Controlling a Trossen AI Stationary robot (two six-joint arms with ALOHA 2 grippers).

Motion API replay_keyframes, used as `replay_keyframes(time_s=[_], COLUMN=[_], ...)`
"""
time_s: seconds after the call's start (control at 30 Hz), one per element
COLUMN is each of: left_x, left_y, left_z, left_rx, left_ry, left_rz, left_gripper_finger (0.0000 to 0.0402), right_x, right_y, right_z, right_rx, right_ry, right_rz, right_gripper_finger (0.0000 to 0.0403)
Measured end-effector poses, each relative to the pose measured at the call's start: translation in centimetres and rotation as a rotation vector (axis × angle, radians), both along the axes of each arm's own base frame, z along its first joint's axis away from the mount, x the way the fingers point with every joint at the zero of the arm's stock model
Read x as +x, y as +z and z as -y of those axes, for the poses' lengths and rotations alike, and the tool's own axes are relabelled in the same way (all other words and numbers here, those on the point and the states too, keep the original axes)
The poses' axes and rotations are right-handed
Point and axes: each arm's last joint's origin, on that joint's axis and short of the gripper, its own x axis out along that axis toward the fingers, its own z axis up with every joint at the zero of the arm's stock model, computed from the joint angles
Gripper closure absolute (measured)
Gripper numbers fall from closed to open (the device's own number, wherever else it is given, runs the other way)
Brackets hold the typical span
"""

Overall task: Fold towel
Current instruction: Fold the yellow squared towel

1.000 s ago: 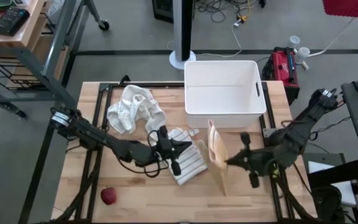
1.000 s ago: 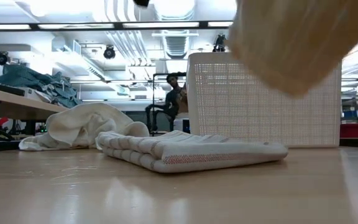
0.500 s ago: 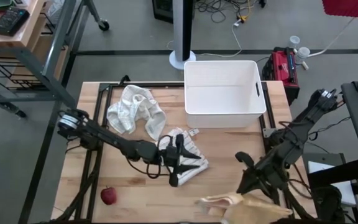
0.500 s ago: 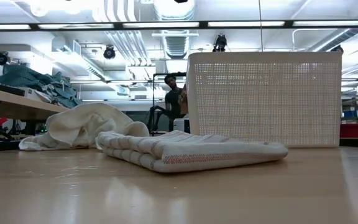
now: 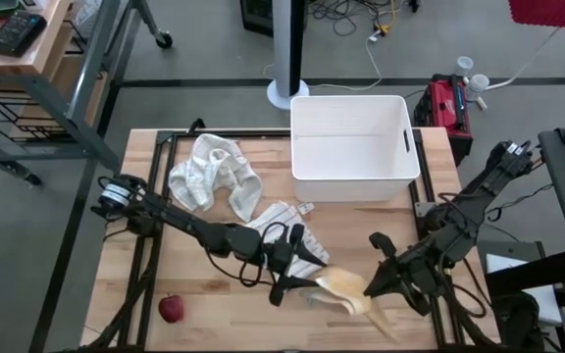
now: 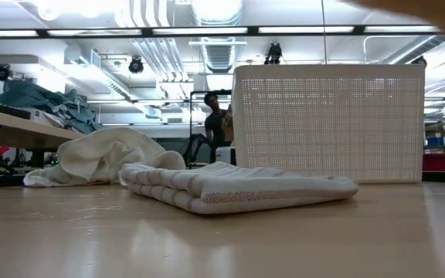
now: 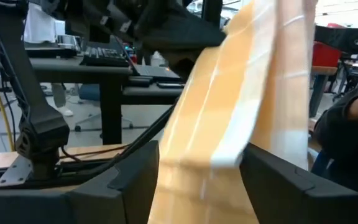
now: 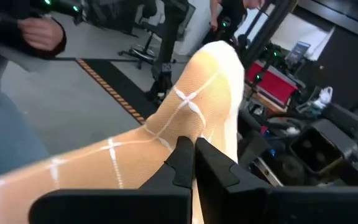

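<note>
A yellow checked towel (image 5: 344, 287) hangs in the air over the table's near right part, and my right gripper (image 5: 369, 284) is shut on it. Its edge shows at the top of the low view (image 6: 412, 6). My left gripper (image 5: 300, 278) is open just left of it. In the left wrist view the towel (image 7: 229, 124) runs between the two spread fingers; I cannot tell whether they touch it. A folded striped towel (image 5: 284, 238) lies flat on the table under the left arm. A crumpled white towel (image 5: 214, 172) lies at the far left. My right gripper pinches a bunched part of the yellow towel (image 8: 180, 132) between its two shut fingers, coming from the table's right side. The towel is lifted clear of the table. One part stretches left toward my left gripper and a tail (image 5: 381, 320) trails toward the near edge.
A white basket (image 5: 407, 147) stands at the far middle of the table. A red apple (image 5: 172, 309) lies near the front left. A person sits in the room behind the table (image 6: 216, 116). Bare wood (image 5: 214, 314) shows along the near edge.
My right gripper has swung the yellow towel from upright near the basket down toward the near edge, then back left toward my left gripper. My left gripper has opened and moved off the striped towel toward the near right. The striped towel has stayed in place.
</note>
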Motion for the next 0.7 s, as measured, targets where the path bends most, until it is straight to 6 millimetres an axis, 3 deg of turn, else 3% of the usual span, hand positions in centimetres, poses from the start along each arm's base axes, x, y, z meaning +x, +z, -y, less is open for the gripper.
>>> replay_keyframes(time_s=[0.37,0.5,0.6,0.7], left_x=[0.1,0.2,0.4,0.4], left_y=[0.1,0.4,1.2,1.6], left_z=[0.0,-0.2,-0.3,0.6], left_rx=[-0.015,0.026,0.057,0.193], left_ry=[0.001,0.088,0.133,0.105], left_rz=[-0.008,0.019,0.05,0.061], left_gripper_finger=[0.0204,0.0208,0.0234,0.0304], right_x=[0.0,0.1,0.1,0.2], right_y=[-0.1,-0.5,-0.7,-1.3], right_z=[0.0,0.0,0.1,0.3], right_rx=[0.018,0.013,0.021,0.024], right_ry=[-0.024,-0.024,-0.053,-0.127], right_rz=[-0.01,-0.017,-0.023,-0.039], right_gripper_finger=[0.0403,0.0403,0.0403,0.0403])
